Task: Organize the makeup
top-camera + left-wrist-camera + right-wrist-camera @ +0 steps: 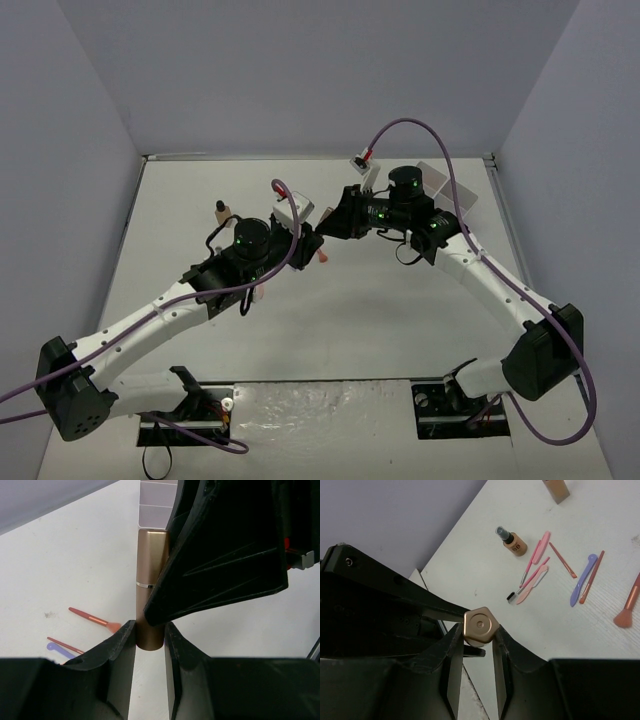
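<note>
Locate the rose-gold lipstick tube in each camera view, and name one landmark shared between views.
Top external: hidden where left gripper meets right gripper.
Left wrist: rose-gold lipstick tube upright, centre.
Right wrist: its hexagonal end, lower centre.
Shared landmark: coral makeup brush, in both wrist views.

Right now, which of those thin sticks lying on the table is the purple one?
The purple spatula with the rounded tip, lying right beside an orange stick; the other thin tools are pink or orange.
</note>
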